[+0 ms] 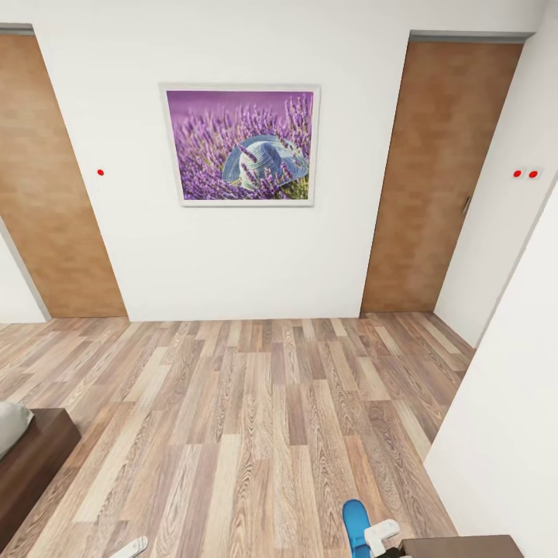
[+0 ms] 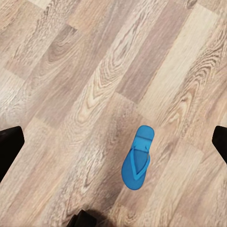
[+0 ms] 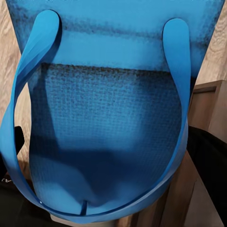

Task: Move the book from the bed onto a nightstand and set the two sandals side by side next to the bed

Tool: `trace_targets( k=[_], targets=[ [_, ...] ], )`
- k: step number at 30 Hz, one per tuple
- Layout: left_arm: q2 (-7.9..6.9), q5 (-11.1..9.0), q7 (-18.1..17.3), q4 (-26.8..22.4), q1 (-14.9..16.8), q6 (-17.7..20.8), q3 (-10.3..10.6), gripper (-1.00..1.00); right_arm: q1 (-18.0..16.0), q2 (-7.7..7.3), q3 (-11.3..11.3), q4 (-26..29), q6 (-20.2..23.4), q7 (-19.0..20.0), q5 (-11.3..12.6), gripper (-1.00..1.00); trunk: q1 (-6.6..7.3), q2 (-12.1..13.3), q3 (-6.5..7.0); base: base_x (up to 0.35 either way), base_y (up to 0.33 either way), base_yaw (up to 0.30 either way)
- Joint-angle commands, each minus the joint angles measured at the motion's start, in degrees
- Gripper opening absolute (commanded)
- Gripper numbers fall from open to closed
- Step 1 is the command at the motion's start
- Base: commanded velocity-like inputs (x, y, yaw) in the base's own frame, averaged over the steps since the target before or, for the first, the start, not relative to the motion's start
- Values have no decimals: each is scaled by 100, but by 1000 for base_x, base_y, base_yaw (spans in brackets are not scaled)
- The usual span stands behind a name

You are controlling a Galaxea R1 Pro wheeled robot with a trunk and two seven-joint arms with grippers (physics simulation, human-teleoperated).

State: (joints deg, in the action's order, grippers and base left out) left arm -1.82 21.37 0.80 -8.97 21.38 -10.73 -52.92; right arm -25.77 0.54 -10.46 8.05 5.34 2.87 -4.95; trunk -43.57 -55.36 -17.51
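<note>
1. We see one bright blue flat rubber sandal (image 3: 109, 118) pressed close against our right wrist camera, footbed facing the lens and strap looping over it. In the head view its blue end sits at the lower edge beside the white right gripper (image 1: 380, 537). We judge it is clamped in the right fingers and carried off the floor, though the fingertips themselves are hidden behind the sole, so the clamp is inferred from how the sandal hangs.

2. The second blue flat sandal (image 2: 136, 163) lies alone on the wood-plank floor (image 2: 94, 80), strap up, seen from above by our left wrist camera. The left arm hovers high over it, apparently to keep it in sight as the mark beside which the carried one should land.

3. The left fingers (image 2: 9, 146) show as dark tips at either edge of that view, spread wide and grasping nothing.

4. The corner of the low bed with its dark brown wooden frame (image 1: 35, 457) and pale grey mattress sits at the left of the head view, so the pair still needs setting down beside it.

5. Further out, a white wall carries the framed lavender-and-hat picture (image 1: 240, 145), flanked by brown wood panels (image 1: 434, 170). The book and nightstands we cannot place from here.
</note>
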Motion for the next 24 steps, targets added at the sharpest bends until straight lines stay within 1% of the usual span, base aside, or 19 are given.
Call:
trace_targets(
  k=[1,17,24],
  targets=[
    [-1,60,8,9,6,-26,-43,100,-1,-1,-6,13,37,12,-50,-100,0,-5,-7,0,0,0],
    [0,60,8,9,6,-26,-43,100,-3,-1,-9,12,37,12,-50,-100,0,-5,-8,0,0,2],
    [-2,60,8,9,6,-26,-43,100,0,-6,-9,13,37,12,-50,-100,0,-5,-34,0,0,98]
  ],
)
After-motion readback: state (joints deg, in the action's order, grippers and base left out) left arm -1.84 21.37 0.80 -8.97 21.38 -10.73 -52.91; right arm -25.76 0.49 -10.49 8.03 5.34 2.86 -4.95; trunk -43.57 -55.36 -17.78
